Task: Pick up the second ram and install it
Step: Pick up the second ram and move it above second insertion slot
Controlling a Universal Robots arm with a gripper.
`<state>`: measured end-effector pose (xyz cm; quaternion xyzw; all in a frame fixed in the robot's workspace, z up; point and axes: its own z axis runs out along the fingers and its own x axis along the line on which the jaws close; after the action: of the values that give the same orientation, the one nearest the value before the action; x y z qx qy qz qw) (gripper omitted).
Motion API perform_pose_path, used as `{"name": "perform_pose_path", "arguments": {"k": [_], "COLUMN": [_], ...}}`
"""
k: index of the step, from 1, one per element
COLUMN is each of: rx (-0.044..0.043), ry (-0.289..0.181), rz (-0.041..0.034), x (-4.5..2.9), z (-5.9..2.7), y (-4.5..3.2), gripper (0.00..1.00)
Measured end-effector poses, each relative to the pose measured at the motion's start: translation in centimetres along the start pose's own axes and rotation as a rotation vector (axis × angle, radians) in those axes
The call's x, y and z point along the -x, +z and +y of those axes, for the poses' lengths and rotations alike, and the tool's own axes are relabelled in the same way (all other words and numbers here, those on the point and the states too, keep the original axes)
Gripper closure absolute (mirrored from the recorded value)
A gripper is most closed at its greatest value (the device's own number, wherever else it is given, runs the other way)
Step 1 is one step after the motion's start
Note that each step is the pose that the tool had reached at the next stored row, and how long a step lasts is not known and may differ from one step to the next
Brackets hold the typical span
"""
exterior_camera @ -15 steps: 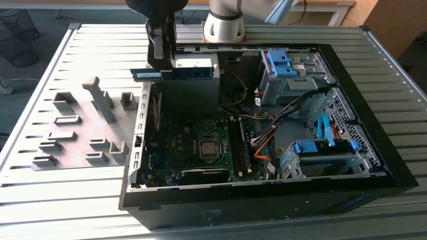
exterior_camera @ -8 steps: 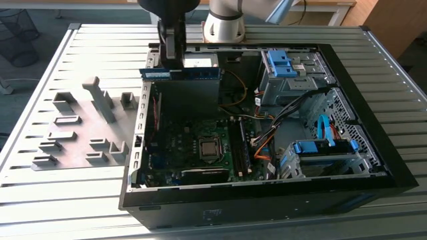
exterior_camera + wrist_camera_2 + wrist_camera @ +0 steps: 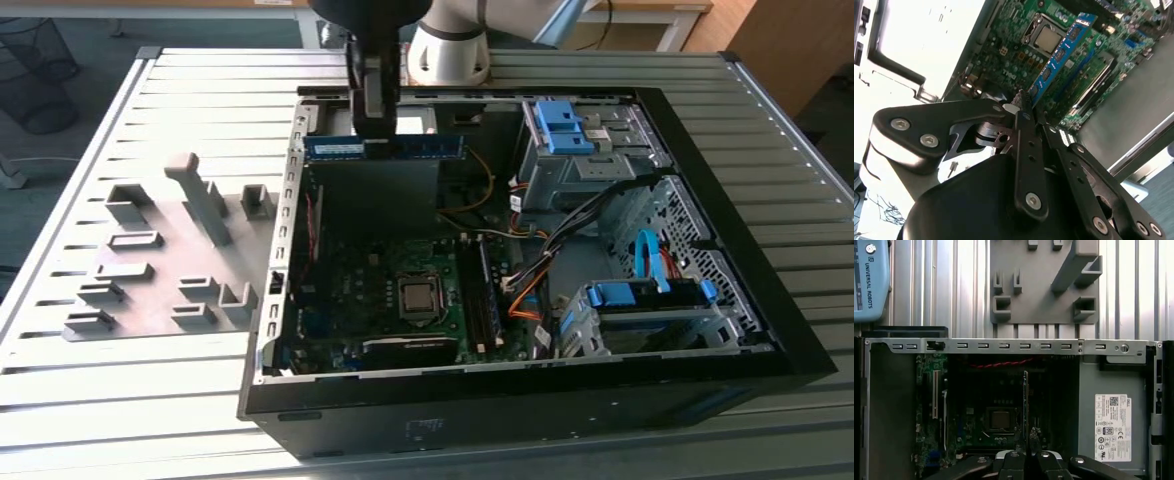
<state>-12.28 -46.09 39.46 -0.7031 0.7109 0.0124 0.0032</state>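
In the exterior view, a grey fixture plate (image 3: pixel 160 265) lies on the slatted table (image 3: pixel 200 90) at nine o'clock of the open computer case (image 3: pixel 534 410). Toward the case's eleven o'clock, the gripper (image 3: pixel 376 130) hangs down, clenched on the second ram (image 3: pixel 427 147). The stick is held level in the air, apart from the motherboard (image 3: pixel 354 290) and its processor (image 3: pixel 418 296). Blue drive-bay clips (image 3: pixel 561 125) sit at the case's one o'clock.

The second wrist view adds the grip itself. The gripper (image 3: pixel 1024 102) pinches one long edge of the second ram (image 3: pixel 1061 47), whose row of chips faces the camera, with the processor (image 3: pixel 1046 37) beyond.

The first wrist view gives the alignment. The second ram (image 3: pixel 1025 395) is seen edge-on as a thin line rising from the gripper (image 3: pixel 1027 437), over the board just beside the processor (image 3: pixel 1000 419). A white label (image 3: pixel 1113 427) sits on a case panel.
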Motion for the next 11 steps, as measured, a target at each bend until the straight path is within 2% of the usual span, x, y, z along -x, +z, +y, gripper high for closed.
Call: {"name": "perform_pose_path", "arguments": {"k": [11], "rx": [0.0000], "ry": [0.000], "rz": [0.0001], "x": [0.03], "z": [-2.78], "y": [-0.04], "gripper": [0.86]}}
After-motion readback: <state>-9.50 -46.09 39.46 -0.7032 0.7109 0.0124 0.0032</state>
